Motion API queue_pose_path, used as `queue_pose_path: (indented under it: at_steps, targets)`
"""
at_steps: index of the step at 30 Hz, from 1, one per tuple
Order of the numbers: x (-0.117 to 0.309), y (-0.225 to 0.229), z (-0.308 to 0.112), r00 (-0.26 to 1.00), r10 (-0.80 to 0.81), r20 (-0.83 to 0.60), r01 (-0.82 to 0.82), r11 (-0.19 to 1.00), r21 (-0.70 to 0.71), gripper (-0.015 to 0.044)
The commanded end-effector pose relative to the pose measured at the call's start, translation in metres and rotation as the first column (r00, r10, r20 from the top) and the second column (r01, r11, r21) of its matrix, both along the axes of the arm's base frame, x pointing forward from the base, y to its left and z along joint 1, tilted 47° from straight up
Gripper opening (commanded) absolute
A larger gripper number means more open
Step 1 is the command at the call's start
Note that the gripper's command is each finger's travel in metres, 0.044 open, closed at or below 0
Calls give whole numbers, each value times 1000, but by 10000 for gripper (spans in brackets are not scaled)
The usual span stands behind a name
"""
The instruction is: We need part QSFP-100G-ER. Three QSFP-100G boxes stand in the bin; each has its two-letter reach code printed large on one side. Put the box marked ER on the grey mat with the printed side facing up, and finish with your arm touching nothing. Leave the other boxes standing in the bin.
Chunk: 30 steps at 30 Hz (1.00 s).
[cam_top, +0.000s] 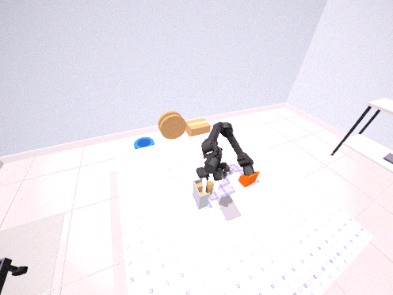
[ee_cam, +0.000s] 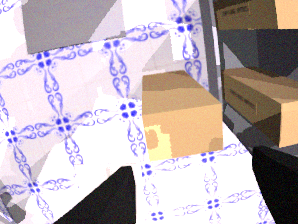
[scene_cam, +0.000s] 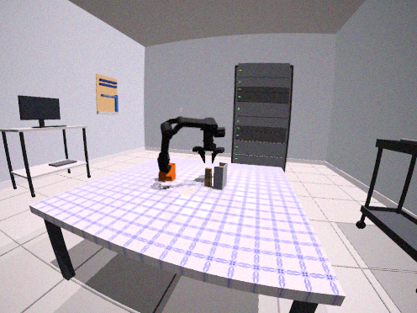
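The loose box [cam_top: 210, 188] [scene_cam: 208, 177] [ee_cam: 182, 125], presumably ER though I cannot read its code, stands upright on the table [scene_cam: 189, 227] just beside the bin [cam_top: 200, 200] [scene_cam: 219, 178] [ee_cam: 210, 55], its long axis roughly vertical. The jaws [cam_top: 211, 181] [scene_cam: 208, 162] are parted and hold nothing, just above its top, so the next move probably hinges on straddling that upright axis without brushing the bin, before tipping the box onto the grey mat [cam_top: 232, 213] [scene_cam: 201, 179] [ee_cam: 75, 25].
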State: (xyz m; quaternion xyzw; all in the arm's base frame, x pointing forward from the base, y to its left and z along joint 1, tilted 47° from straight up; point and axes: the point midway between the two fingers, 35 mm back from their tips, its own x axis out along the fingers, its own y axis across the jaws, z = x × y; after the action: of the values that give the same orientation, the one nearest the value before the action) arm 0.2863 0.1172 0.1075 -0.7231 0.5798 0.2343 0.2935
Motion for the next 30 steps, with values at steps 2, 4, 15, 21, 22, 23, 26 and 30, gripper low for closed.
queue_pose_path:
  at_steps: [2,4,15,21,22,23,26,30]
  targets:
    - [2,1,-1,999,-30,-25,29,1000,-3,235]
    - [3,1,-1,999,-29,-25,29,1000,-3,235]
    - [6,-9,-11,999,-29,-25,29,1000,-3,235]
    - [8,-16,-18,999,-29,-25,29,1000,-3,235]
    - [8,-17,-19,999,-29,-25,29,1000,-3,235]
    - [8,-19,-20,999,-29,-25,29,1000,-3,235]
    - [9,-22,-23,999,-29,-25,29,1000,-4,235]
    - [10,-27,-27,999,-30,-24,29,1000,-4,235]
